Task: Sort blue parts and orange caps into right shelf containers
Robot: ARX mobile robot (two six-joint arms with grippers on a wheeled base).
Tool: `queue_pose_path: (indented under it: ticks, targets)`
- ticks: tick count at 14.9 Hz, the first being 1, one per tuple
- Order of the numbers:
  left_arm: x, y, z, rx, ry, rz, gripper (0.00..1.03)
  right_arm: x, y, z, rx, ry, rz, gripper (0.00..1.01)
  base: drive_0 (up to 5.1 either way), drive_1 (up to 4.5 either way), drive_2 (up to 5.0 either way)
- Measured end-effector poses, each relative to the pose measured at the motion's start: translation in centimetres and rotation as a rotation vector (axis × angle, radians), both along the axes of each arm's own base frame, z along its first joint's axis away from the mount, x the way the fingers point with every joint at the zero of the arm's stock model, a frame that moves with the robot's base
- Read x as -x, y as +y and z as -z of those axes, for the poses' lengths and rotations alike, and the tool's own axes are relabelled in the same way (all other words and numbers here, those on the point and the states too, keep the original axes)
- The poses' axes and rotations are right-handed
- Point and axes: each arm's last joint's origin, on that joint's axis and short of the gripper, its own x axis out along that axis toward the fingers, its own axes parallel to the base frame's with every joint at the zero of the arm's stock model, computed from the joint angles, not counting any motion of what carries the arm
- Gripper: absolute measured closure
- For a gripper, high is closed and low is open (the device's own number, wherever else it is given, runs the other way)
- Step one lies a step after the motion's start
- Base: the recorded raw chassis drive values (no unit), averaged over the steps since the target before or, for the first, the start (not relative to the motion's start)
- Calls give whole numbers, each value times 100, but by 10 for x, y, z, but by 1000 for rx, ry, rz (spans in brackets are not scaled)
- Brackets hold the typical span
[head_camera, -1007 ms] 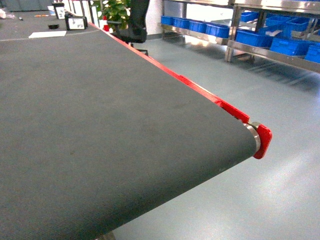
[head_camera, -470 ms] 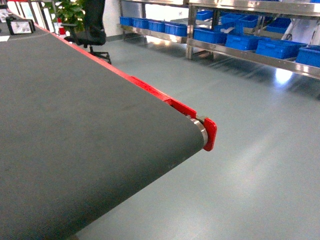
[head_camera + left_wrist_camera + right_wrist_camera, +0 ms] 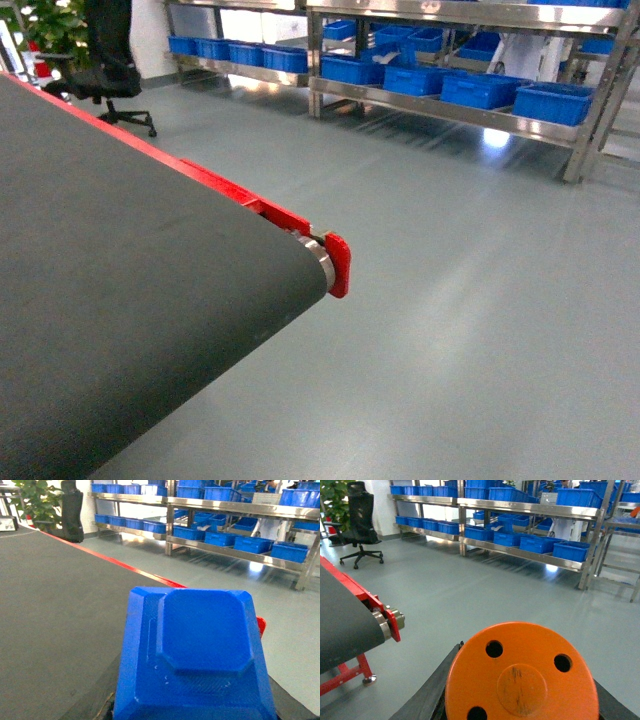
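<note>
Head view has swung right: the conveyor belt (image 3: pixel 130 300) now fills less of the frame, and the shelf crates (image 3: pixel 480 88) stand in fuller view — we are turning toward them. At left, our left gripper carries a blue part (image 3: pixel 197 655); at right, the right gripper carries an orange cap (image 3: pixel 520 675) — the jaws themselves hidden. Both crates remain well apart from us.

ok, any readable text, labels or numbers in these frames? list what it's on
None readable.
Blue part in the left wrist view: moulded relief only, no lettering.
Orange cap in the right wrist view: three holes and scuff marks, no print.
Blue crates on the steel shelves: any labels are too small and blurred to read.
Conveyor belt and its red end bracket: no markings visible.
</note>
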Motion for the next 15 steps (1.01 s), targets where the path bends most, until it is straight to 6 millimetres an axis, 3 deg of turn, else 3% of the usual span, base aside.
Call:
queue_pose_path:
  ticks: [15]
  targets:
    - [0,0,0,0,0,0,60,0,0,0,0,0,0,56,-172,-172,-172]
